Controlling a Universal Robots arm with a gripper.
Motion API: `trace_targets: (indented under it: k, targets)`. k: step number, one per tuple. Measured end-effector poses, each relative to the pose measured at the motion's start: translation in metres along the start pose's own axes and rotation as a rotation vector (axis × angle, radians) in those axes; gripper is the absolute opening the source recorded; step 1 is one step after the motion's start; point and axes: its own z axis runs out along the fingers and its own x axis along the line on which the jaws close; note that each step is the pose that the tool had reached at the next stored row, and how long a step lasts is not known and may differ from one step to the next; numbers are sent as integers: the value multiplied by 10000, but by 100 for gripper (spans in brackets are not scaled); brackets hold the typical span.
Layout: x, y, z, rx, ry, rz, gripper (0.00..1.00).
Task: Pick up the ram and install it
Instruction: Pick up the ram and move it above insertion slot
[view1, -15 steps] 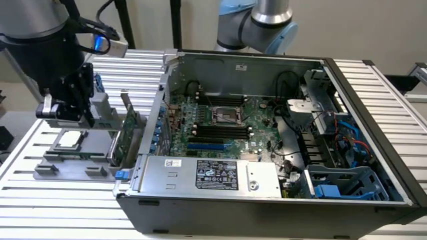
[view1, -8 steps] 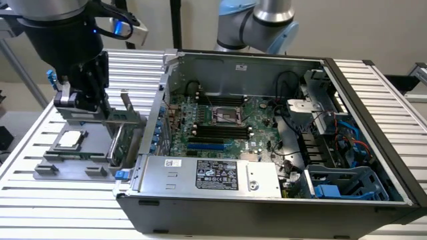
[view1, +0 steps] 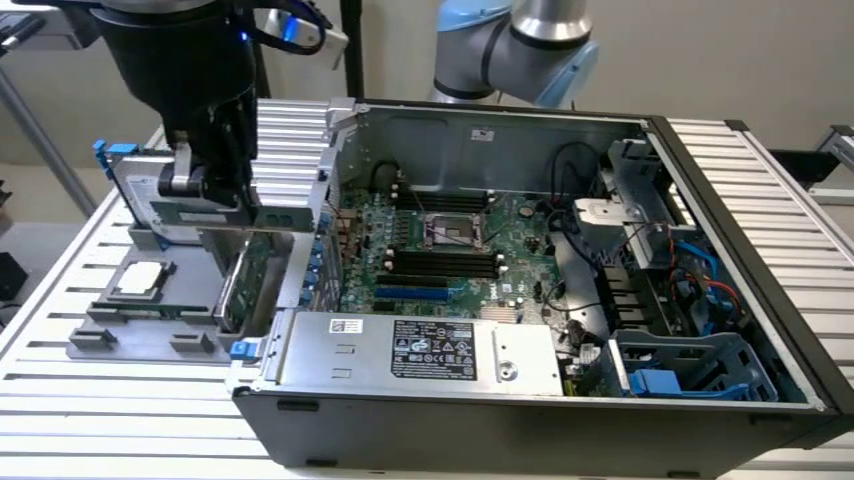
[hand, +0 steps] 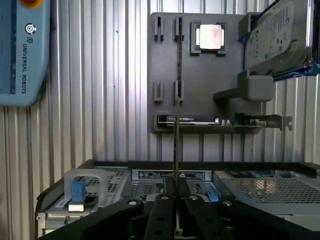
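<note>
Evidently the gripper (hand: 176, 206) had its fingers pressed together on the ram (hand: 176, 125); the wrist view showed the stick edge-on, a thin dark line running out from between the two pads. In the exterior view the gripper (view1: 203, 200) hung over the grey parts holder (view1: 100, 335), at about nine o'clock from the open computer case (view1: 747, 190); whether the ram's lower edge had cleared the holder's slots could not be told. On the holder sat a CPU (view1: 140, 282) at seven o'clock from the gripper; a green expansion card (view1: 247, 285) stood just beside it at five o'clock. The black memory slots (view1: 441, 265) lay on the motherboard (view1: 400, 215), well apart at three o'clock, beyond the case's near wall.

The risks looked plain. A stick pinched on so narrow a grip could pivot or slip if an end caught the holder, the card or the case wall; a tilted ram would meet its slot crooked; pressing it so could jam it or strain the board.
</note>
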Motion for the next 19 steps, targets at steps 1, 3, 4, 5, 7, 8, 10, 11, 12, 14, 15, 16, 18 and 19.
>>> trace_targets:
  k: [1,3,4,5,7,8,10,11,12,14,15,16,18,19]
  targets:
    - [0,-45,-5,0,-9,-1,0]
    - [-2,-136,-12,0,-30,0,0]
    - [-2,-181,-14,0,-41,0,0]
    - [-3,-228,-16,0,-53,-1,0]
    - [-4,-317,-18,0,-72,-1,0]
    - [-4,-365,-20,0,-81,-1,0]
    - [-5,-455,-21,0,-103,-2,0]
    - [-6,-500,-22,0,-113,-1,0]
    - [-6,-546,-22,0,-125,-2,0]
    - [-7,-636,-24,0,-144,-3,0]
    - [-7,-682,-24,0,-154,-3,0]
    - [-8,-726,-25,-1,-162,-2,0]
    - [-9,-817,-26,-1,-181,-3,0]
    - [-9,-865,-27,-1,-189,-3,0]
